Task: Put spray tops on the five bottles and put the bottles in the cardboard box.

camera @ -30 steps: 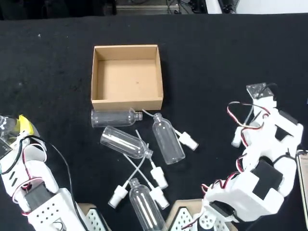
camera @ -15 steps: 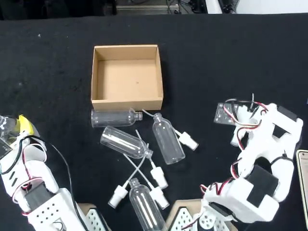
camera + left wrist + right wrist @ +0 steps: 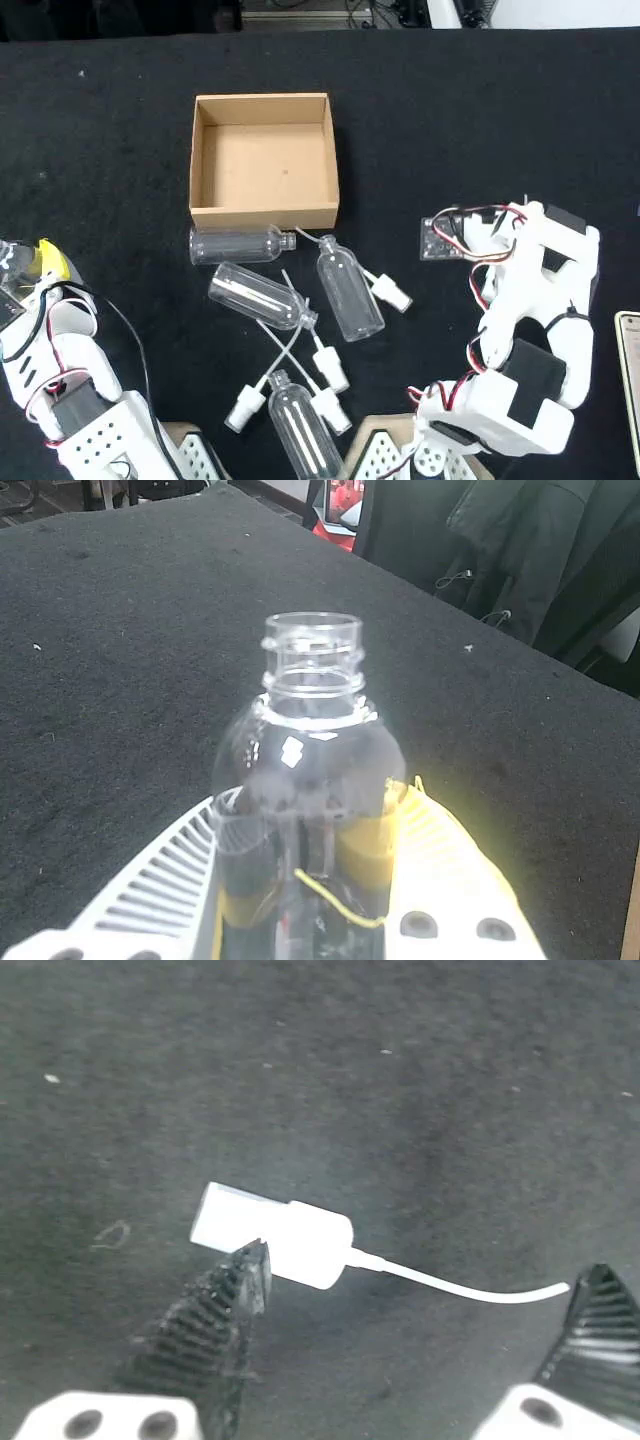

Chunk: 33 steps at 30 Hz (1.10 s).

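Observation:
A clear, uncapped bottle [image 3: 308,750] stands upright in my left gripper [image 3: 305,880], which is shut on it at the table's near left [image 3: 30,268]. Three more clear bottles lie in front of the cardboard box [image 3: 200,150]: bottle [image 3: 235,244], bottle [image 3: 258,296] and bottle [image 3: 348,288]. Another bottle [image 3: 300,425] lies at the near edge. White spray tops [image 3: 392,292] [image 3: 330,368] [image 3: 243,408] lie among them. My right gripper [image 3: 427,1263] is open over one spray top [image 3: 272,1234], whose thin tube [image 3: 460,1292] runs between the fingers. The right arm [image 3: 530,270] stands right of the bottles.
The table is covered in black cloth [image 3: 480,120]. The cardboard box is open and holds nothing. A flat pale object [image 3: 630,350] lies at the right edge. The arm bases [image 3: 390,450] sit at the near edge.
The right arm has swung left, from the table's right side toward the spray top beside the bottles. The left arm and its bottle have not moved.

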Available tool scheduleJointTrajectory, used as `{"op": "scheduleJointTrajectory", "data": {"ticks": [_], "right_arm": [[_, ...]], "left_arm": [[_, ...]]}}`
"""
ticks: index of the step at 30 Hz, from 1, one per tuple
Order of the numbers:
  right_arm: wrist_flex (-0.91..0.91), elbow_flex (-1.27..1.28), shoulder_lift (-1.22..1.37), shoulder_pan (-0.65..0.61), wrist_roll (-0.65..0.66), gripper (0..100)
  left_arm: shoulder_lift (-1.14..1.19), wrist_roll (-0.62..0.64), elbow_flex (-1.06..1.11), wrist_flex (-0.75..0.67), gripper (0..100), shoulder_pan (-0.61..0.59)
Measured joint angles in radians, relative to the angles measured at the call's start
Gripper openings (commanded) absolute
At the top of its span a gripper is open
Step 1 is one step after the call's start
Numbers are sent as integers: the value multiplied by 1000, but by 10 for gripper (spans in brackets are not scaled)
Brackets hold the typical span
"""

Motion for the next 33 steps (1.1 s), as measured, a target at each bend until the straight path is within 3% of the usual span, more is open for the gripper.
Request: {"op": "scheduleJointTrajectory", "data": {"ticks": [14,23,30,33], "right_arm": [[28,28,-25,29,75,423],[-75,54,68,38,86,422],[-75,54,83,58,86,255],[-75,54,83,58,78,241]], "left_arm": [[0,0,0,0,45,0],[0,0,0,0,45,0],[0,0,0,0,46,0],[0,0,0,0,46,0]]}}
